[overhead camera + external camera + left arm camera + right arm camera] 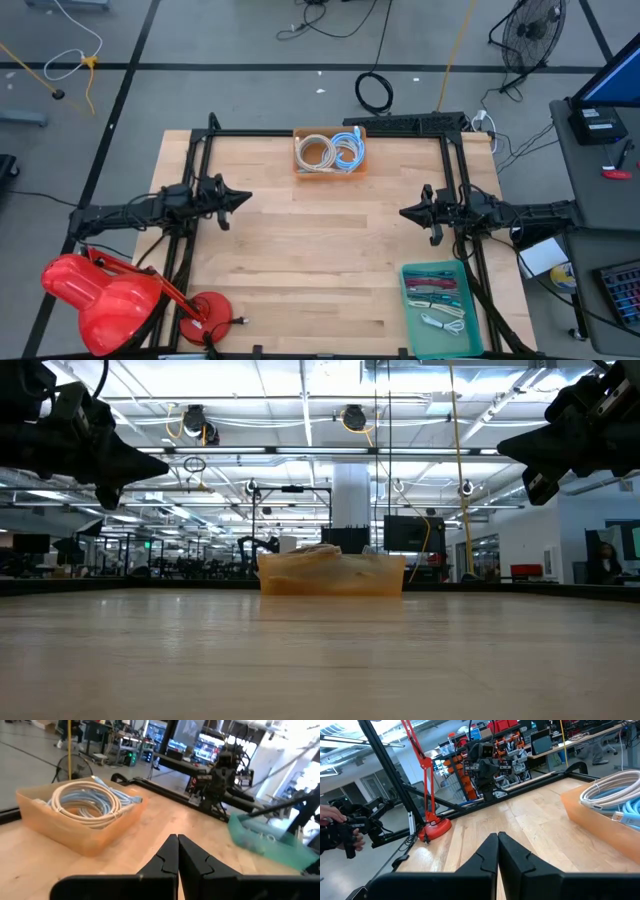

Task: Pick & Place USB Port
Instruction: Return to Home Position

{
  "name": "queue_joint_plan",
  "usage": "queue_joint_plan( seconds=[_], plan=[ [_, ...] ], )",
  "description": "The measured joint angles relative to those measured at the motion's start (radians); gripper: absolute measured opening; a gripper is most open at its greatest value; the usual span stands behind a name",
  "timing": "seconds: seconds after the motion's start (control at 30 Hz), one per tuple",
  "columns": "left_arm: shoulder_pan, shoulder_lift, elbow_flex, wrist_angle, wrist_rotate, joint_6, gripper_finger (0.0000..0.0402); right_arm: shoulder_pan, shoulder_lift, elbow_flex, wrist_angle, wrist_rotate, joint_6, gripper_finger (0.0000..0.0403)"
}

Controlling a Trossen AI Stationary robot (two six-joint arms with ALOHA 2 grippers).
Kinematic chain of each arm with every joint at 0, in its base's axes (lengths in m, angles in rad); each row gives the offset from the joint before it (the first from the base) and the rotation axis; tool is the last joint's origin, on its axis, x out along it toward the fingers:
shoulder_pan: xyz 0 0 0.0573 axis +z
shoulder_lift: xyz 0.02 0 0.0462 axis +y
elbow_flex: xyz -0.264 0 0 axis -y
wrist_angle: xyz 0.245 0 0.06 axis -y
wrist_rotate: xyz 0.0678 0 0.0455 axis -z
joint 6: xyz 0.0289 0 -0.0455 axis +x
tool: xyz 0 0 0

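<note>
Along the far table (pixel 320 250) edge, orange bin (pixel 330 173) lies lengthwise.

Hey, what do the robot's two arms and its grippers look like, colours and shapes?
The left arm and right arm are both matte black, slim and jointed, widening into blocky housings near the wrist. The left gripper and right gripper are black too, each with two flat fingers that taper to a sharp point. No markings can be made out.
</note>
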Motion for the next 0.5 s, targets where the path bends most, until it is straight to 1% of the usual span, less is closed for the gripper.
queue_joint_plan(
  seconds=[0.1, 0.27, 0.5],
  plan=[
    [-0.009, 0.011, 0.0, 0.002, 0.016, 0.007, 0.0002, 0.0, 0.0, 0.0, 0.0, 0.0, 0.0, 0.0],
    [-0.022, 0.013, -0.003, 0.022, 0.053, 0.008, 0.0016, 0.0, 0.0, 0.0, 0.0, 0.0, 0.0, 0.0],
    [-0.022, 0.013, -0.003, 0.038, 0.053, 0.003, 0.002, 0.0, 0.0, 0.0, 0.0, 0.0, 0.0, 0.0]
  ],
)
